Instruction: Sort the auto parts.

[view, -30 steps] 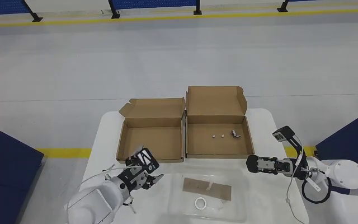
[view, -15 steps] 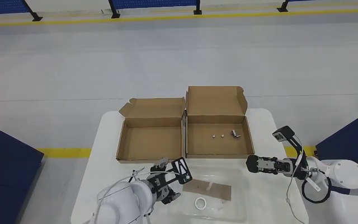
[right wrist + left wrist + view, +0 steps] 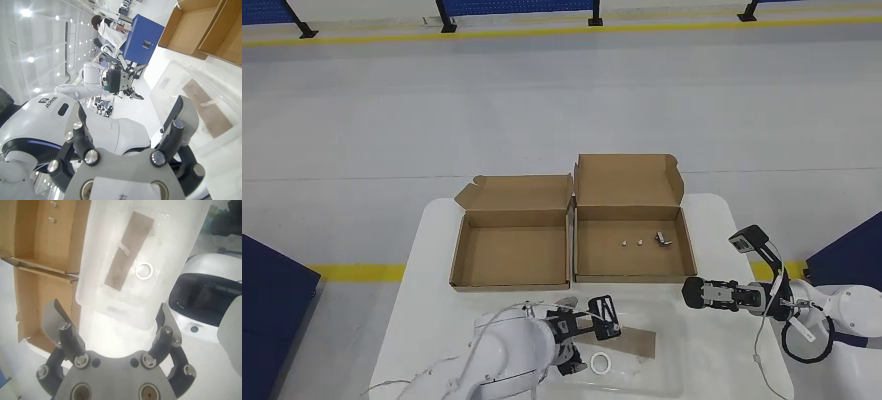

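Looks partly done, with three small parts (image 3: pixel 640 242) in one cardboard box (image 3: pixel 632 268), a white ring (image 3: pixel 600 362) and pale clip (image 3: pixel 615 332) waiting in the clear tray (image 3: pixel 662 352), left tool (image 3: pixel 108 311) released over it, right tool (image 3: pixel 688 293) released nearby

Left gripper (image 3: pixel 602 316) over one corner of clear plastic tray (image 3: pixel 668 384); white ring (image 3: pixel 600 363) beside brown cardboard strip (image 3: pixel 628 340) inside.

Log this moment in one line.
left claw open, near tray | right claw open, by tray | ring, strip in tray | three parts in right box
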